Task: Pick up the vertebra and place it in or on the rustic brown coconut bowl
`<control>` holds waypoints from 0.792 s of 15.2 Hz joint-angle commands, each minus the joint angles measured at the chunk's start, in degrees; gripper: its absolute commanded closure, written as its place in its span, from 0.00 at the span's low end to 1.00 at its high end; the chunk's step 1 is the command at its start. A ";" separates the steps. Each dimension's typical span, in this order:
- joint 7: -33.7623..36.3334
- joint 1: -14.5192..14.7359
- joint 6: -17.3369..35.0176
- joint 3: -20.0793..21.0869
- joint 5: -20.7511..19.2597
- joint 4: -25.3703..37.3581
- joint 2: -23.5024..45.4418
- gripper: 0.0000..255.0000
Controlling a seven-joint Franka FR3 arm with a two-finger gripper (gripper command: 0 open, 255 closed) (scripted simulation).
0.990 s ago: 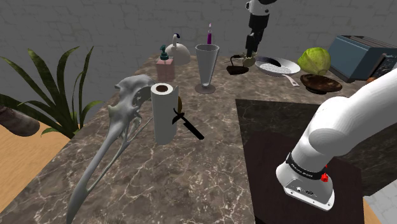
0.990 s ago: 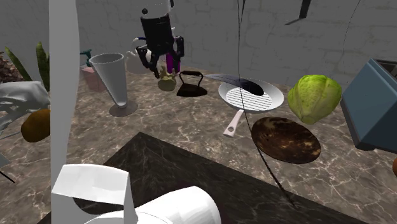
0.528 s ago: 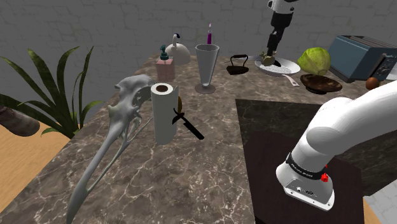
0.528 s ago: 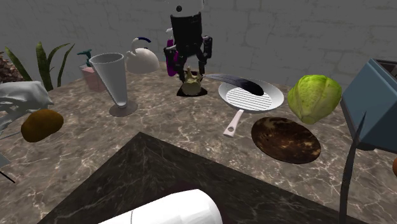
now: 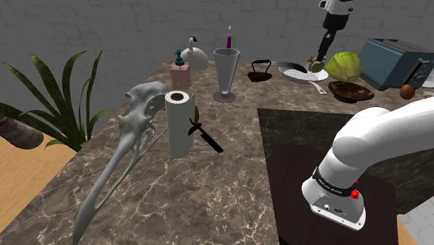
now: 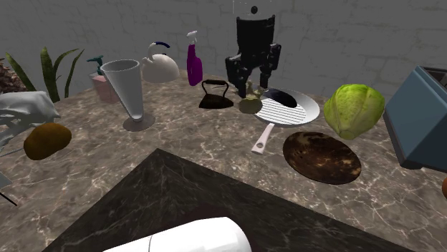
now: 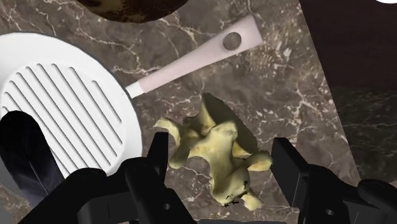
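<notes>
Vertebra (image 7: 210, 143): pale yellow, knobbly bone; stubby wings spread to both sides; a few dark specks at one end.
Place: lifted off the counter (image 6: 179, 143), clasped in the gripper (image 7: 222, 156); hangs over marble just beside the pan (image 7: 63, 108), close to the root of its handle; shadow on the stone beneath.
Gripper: black, pointing down; fingers narrowed onto the bone's two sides.
Bowl (image 6: 321, 157): dark brown, mottled, shallow; on the counter nearer than the pan and to the second exterior view's right of it; apart from the bone.
Pan: white, ribbed inside, pale handle pointing to the near side.
Change: half a second back, gripper and bone over the iron (image 6: 215, 97); now shifted to the second exterior view's right, past the iron, to the pan's left rim, closer to the bowl. In the shoulder view, moved right, now just left of the cabbage (image 5: 344, 66). Bowl, pan and iron unmoved.
</notes>
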 commanded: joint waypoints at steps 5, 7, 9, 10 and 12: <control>-7.90 -2.65 -1.86 -5.71 -3.72 2.15 -2.09 1.00; -10.61 -3.32 -2.30 -7.80 -4.90 3.25 -2.40 1.00; -13.36 -3.83 -2.69 -9.99 -6.02 4.59 -2.48 1.00; -14.74 -4.02 -2.85 -11.13 -6.54 5.35 -2.44 1.00; -17.54 -4.24 -3.14 -13.50 -7.53 7.04 -2.20 1.00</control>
